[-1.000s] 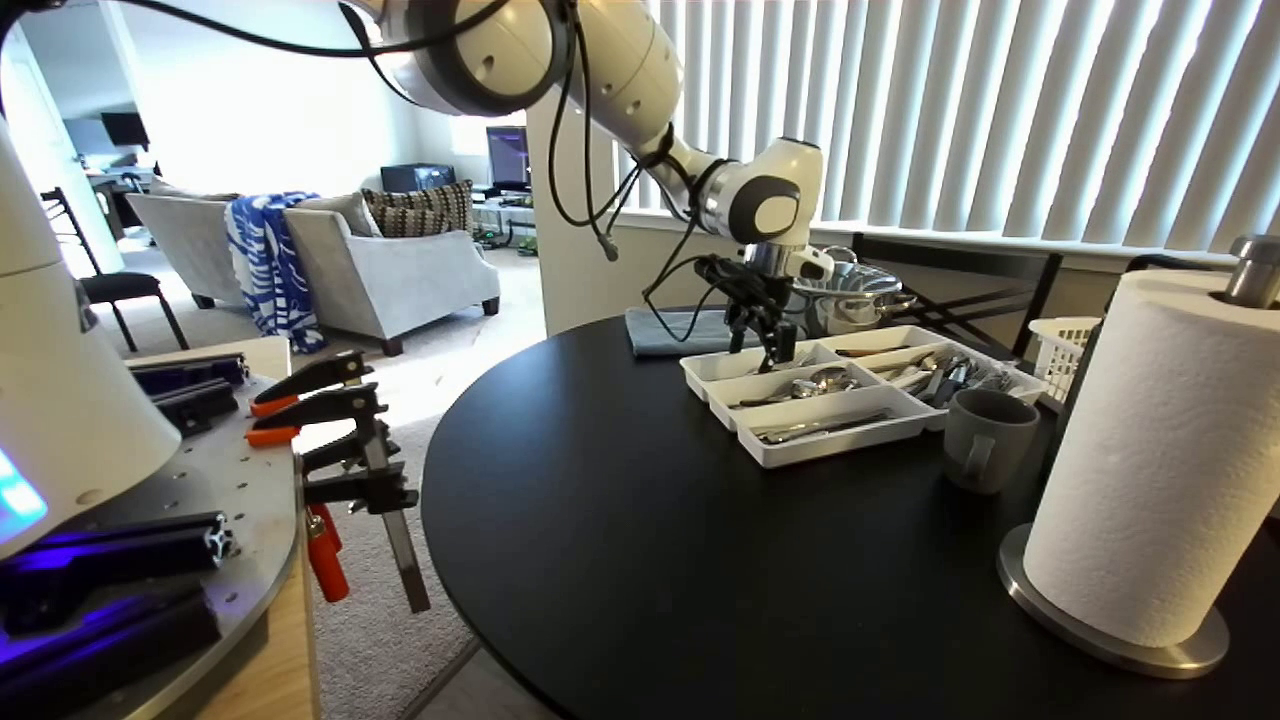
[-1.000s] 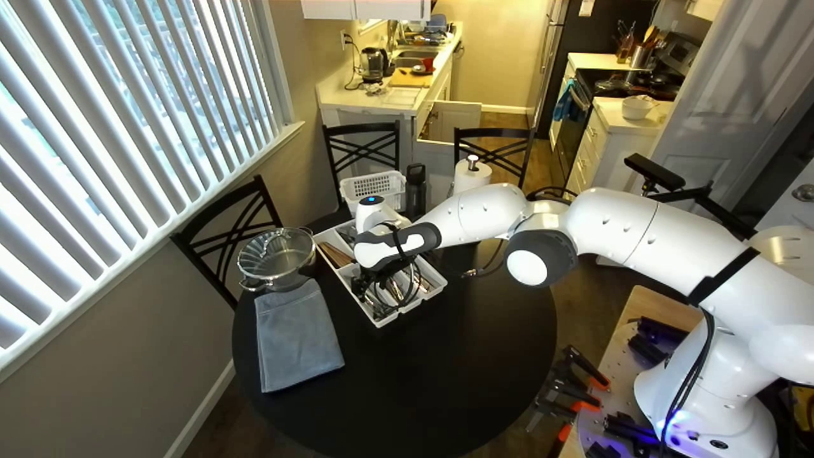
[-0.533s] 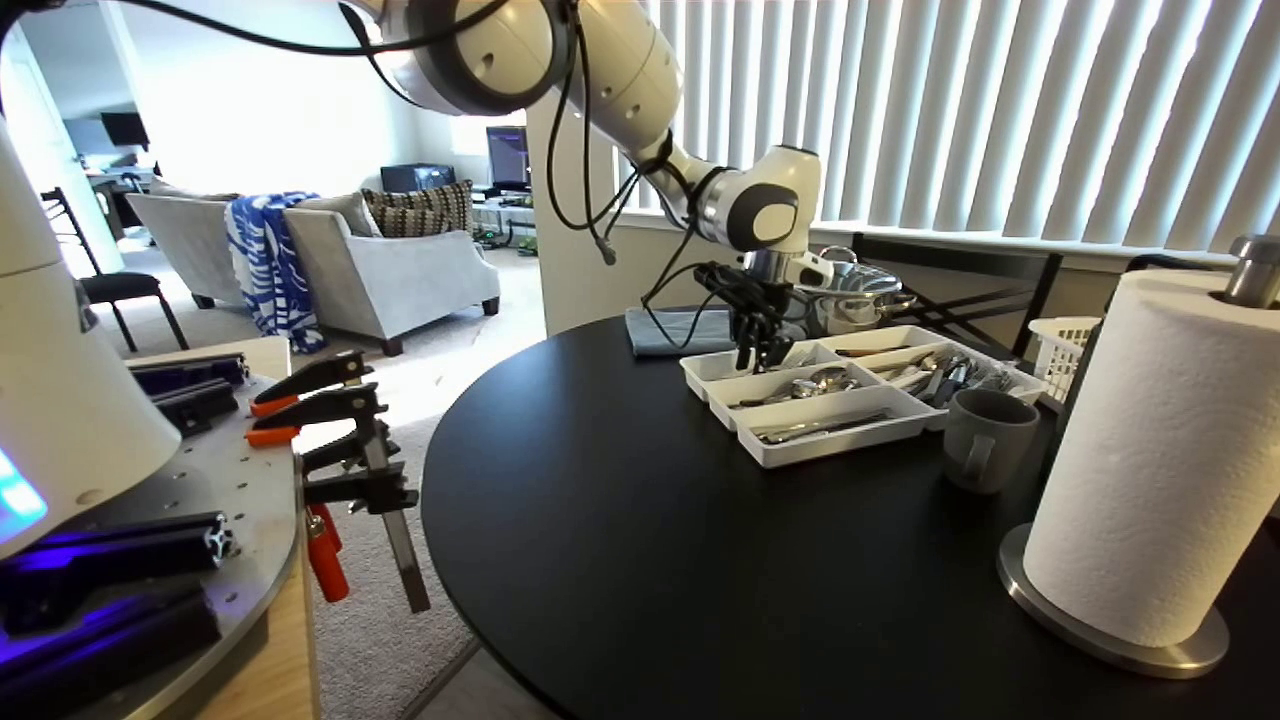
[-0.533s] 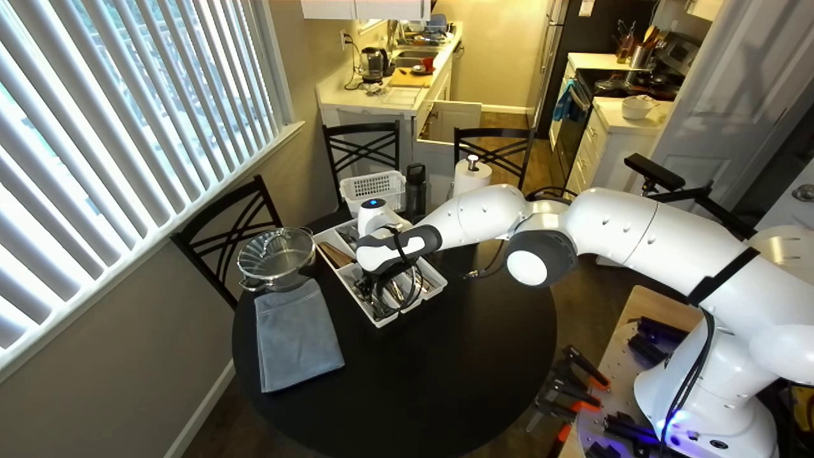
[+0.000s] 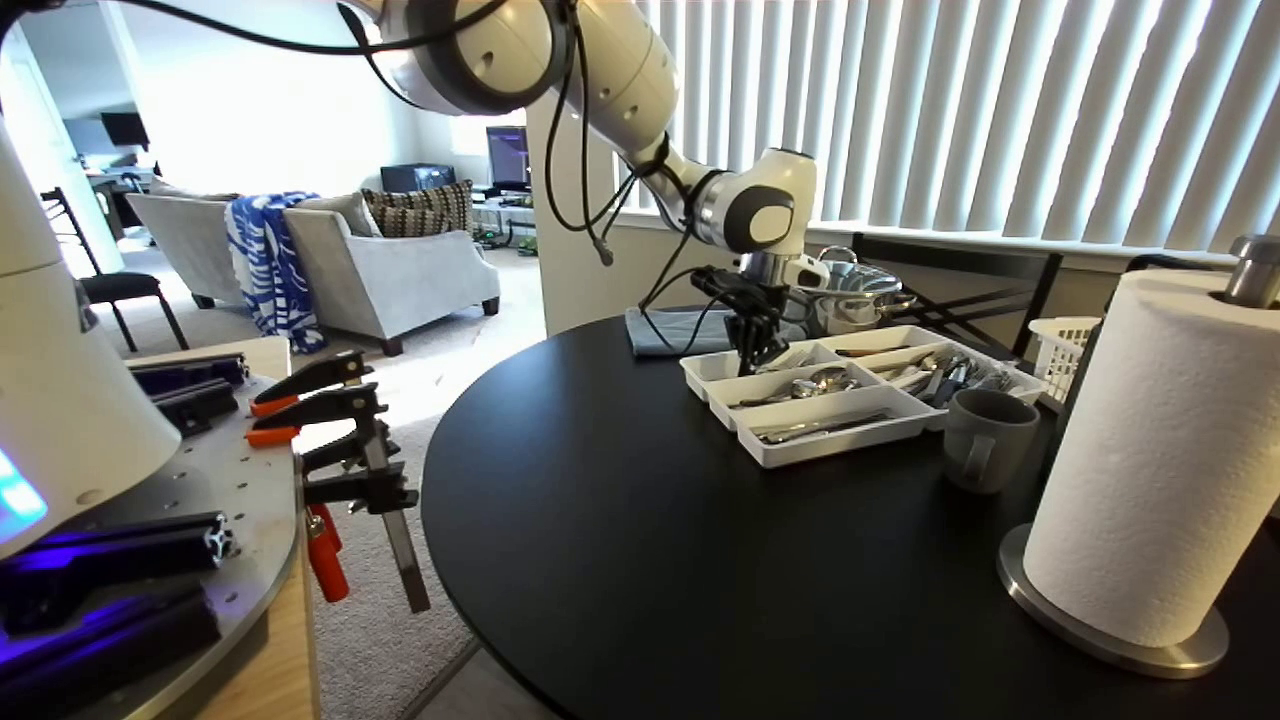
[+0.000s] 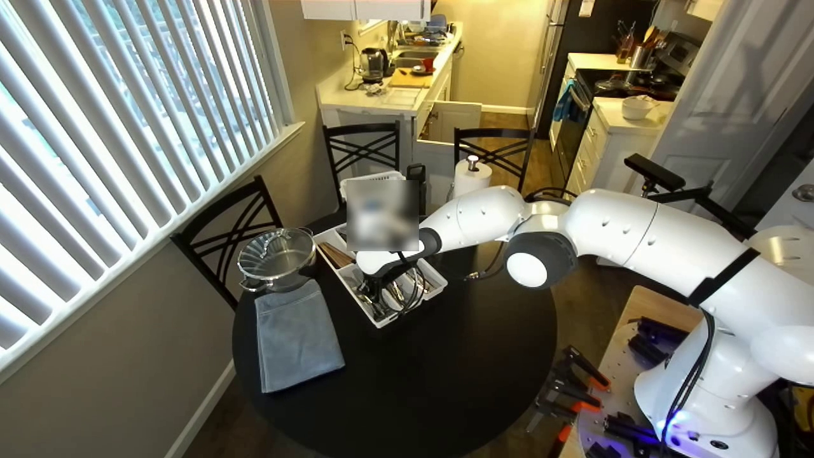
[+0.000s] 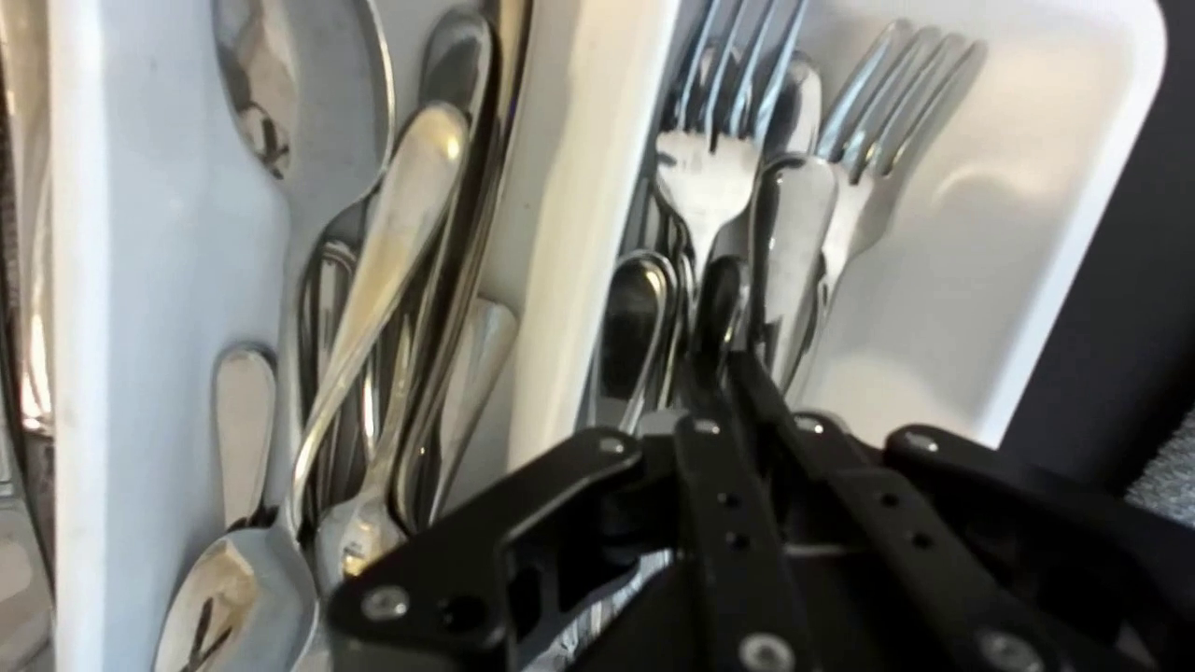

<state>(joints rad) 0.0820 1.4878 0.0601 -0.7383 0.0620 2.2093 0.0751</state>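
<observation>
Gripper (image 7: 720, 364) jaws nearly together, thin gap at the tips; can't tell whether a handle is pinched between them. Tips sit down among the cutlery in a corner compartment of the white cutlery tray (image 5: 850, 438). Fork (image 7: 707, 177) there, tines pointing away from the gripper, neck running down to the fingertips. Second fork (image 7: 845, 205) lies beside it, right in the wrist view, with a metal handle (image 7: 794, 233) between the two. Across a white divider (image 7: 588, 187): spoon (image 7: 238, 607) and serving spoon (image 7: 327, 103), plus overlapping handles. In an exterior view, more flatware (image 5: 820, 430) in the nearest compartment and jumbled utensils (image 5: 950, 375) at the tray's far end. Tray rests on a round black table (image 5: 620, 520). Gray mug (image 5: 988, 440) near the tray, handle toward camera; paper towel roll (image 5: 1130, 470) upright on a metal stand. Folded gray cloth (image 6: 299, 337) and lidded steel pot (image 5: 850, 315) on the window side. White basket (image 5: 1062, 350) and black bottle (image 6: 416, 170) past the tray. Vertical blinds (image 5: 960, 120) behind.
</observation>
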